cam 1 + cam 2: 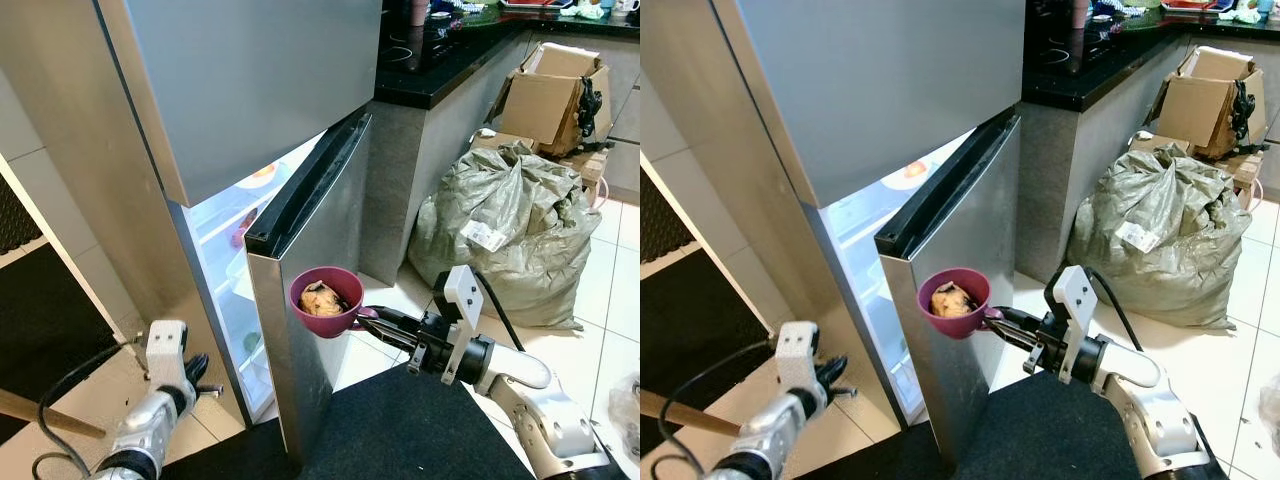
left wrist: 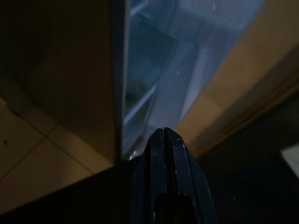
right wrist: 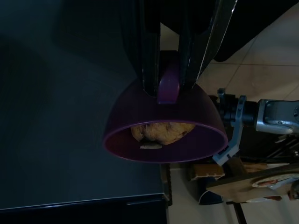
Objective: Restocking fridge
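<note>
Purple bowl [image 1: 326, 301] — gripped by right tool [image 1: 372, 318] — beside fridge door [image 1: 318, 300].

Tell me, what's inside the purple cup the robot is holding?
A lumpy, brownish piece of food sits in the purple cup, held by the right gripper. Whatever lies beneath it is hidden.

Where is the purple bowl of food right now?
Right claw holds the purple bowl by its handle, in front of the outer face of the half-open lower fridge door.

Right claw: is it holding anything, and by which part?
Yes. The right claw grips the purple bowl by its short handle; food sits inside. The left claw holds nothing.
</note>
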You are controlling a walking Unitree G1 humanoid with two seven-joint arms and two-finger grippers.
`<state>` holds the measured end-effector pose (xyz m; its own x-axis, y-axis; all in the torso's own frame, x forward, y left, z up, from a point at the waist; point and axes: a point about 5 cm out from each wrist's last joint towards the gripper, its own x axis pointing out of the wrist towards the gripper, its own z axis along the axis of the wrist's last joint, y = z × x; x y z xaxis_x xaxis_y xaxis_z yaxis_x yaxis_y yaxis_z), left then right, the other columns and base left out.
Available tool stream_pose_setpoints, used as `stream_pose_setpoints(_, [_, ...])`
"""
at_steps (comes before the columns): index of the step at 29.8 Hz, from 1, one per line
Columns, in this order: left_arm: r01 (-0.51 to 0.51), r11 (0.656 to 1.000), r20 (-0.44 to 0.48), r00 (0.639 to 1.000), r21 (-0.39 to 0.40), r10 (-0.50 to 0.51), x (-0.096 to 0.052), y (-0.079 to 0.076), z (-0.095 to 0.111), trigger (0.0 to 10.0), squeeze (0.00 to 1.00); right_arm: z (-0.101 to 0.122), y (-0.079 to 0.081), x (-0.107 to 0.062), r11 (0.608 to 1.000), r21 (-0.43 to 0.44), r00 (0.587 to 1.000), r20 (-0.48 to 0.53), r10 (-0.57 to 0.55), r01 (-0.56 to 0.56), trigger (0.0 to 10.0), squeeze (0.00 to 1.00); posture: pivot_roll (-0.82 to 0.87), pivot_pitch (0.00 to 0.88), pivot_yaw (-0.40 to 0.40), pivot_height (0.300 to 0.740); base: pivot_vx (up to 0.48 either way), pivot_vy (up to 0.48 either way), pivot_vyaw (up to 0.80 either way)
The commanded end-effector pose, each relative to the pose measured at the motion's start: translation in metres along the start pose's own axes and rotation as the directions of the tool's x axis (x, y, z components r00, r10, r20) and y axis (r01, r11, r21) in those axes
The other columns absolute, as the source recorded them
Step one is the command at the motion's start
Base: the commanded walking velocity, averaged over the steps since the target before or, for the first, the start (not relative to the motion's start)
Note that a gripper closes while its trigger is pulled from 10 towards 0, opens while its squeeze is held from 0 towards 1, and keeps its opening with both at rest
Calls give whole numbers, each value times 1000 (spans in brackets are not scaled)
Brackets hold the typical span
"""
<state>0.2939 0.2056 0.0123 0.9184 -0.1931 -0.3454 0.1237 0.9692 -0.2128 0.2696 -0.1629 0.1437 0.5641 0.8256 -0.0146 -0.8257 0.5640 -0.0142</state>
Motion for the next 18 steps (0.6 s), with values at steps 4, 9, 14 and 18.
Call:
stream_pose_setpoints(4, [14, 999, 75, 997, -36, -11, 18, -27, 16, 10000, 0, 7, -2, 6, 1000, -19, 999, 39, 7, -6, 10000, 0, -130, 5, 36, 740, 0, 0, 0])
stream_pose_setpoints(9, [37, 999, 98, 995, -27, -34, 29, -48, 27, 10000, 0, 8, -2, 8, 1000, -23, 999, 44, 7, -6, 10000, 0, -140, 0, 40, 740, 0, 0, 0])
stream_pose_setpoints(14, [57, 998, 110, 992, -30, -53, 33, -56, 31, 10000, 0, 9, -2, 7, 1000, -25, 999, 46, 5, -4, 10000, 0, -143, 0, 42, 740, 0, 0, 0])
stream_pose_setpoints(18, [125, 990, 137, 984, -68, -114, 39, -75, 37, 10000, 0, 10, -2, 6, 1000, -27, 999, 49, -3, 5, 10000, 0, -147, 2, 43, 740, 0, 0, 0])
